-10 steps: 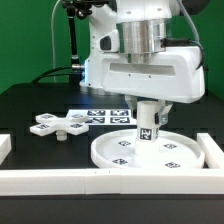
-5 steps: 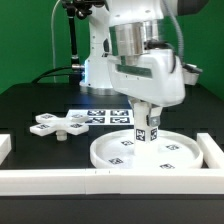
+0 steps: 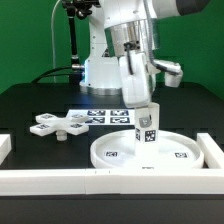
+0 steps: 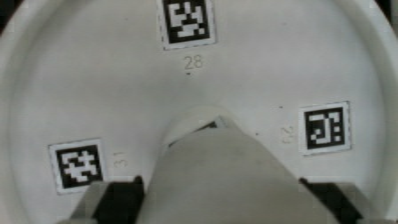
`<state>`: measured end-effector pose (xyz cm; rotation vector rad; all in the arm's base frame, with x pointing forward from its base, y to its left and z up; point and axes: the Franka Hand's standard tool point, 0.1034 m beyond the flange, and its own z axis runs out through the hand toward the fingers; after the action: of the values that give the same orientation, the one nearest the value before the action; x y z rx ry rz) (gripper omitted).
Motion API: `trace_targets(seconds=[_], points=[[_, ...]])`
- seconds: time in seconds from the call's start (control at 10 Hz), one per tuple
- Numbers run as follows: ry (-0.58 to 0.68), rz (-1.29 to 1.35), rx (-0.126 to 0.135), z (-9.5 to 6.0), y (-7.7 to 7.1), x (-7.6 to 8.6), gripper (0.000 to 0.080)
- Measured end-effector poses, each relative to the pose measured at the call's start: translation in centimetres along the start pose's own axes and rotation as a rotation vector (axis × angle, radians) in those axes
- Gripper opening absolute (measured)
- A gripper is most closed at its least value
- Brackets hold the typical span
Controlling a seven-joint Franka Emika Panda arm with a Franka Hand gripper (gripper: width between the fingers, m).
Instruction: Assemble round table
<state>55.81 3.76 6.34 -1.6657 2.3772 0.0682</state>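
Note:
The large rimmed white round disc [image 3: 152, 151] lies flat on the black table near the front. The short cylindrical leg [image 3: 146, 128] stands upright on the disc's middle, a tag on its side. My gripper [image 3: 146, 106] reaches straight down and is shut on the leg's top. In the wrist view the leg [image 4: 217, 170] fills the gap between my dark fingers [image 4: 125, 200], with the disc [image 4: 107, 90] and its tags beneath. The cross-shaped foot piece [image 3: 55, 124] lies on the table toward the exterior view's left, apart from the disc.
The marker board [image 3: 103, 116] lies flat behind the disc. Long white border bars run along the front edge [image 3: 60, 180] and at the exterior view's right [image 3: 213, 155]. The robot base [image 3: 100, 72] stands at the back.
The wrist and hand have turned about the vertical axis while staying shut on the leg. The leg's tag faces a different way. The disc has turned too, and the foot piece has not moved.

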Motion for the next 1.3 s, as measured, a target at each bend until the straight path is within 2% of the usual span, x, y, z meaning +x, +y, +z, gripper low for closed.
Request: trace_targets(seconds=[0.3, 0.4, 0.5, 0.7, 0.8, 1.0, 1.1, 1.3], points=[[-0.009, 0.065, -0.001, 0.0, 0.1, -0.1, 0.0413], [-0.010, 0.016, -0.019, 0.0, 0.3, -0.3, 0.0571], [-0.019, -0.077, -0.072, -0.4, 0.6, -1.0, 0.0633], [-0.048, -0.283, -0.082, -2.1, 0.3, -1.5, 0.0645], [-0.067, -0.354, -0.096, -3.2, 0.8, -1.6, 0.0645], [-0.091, -0.452, -0.079, -5.0, 0.7, -0.9, 0.0649], [-0.091, -0.441, -0.074, -5.3, 0.5, -0.9, 0.0649], [-0.090, -0.443, -0.080, -5.0, 0.7, -0.9, 0.0649]])
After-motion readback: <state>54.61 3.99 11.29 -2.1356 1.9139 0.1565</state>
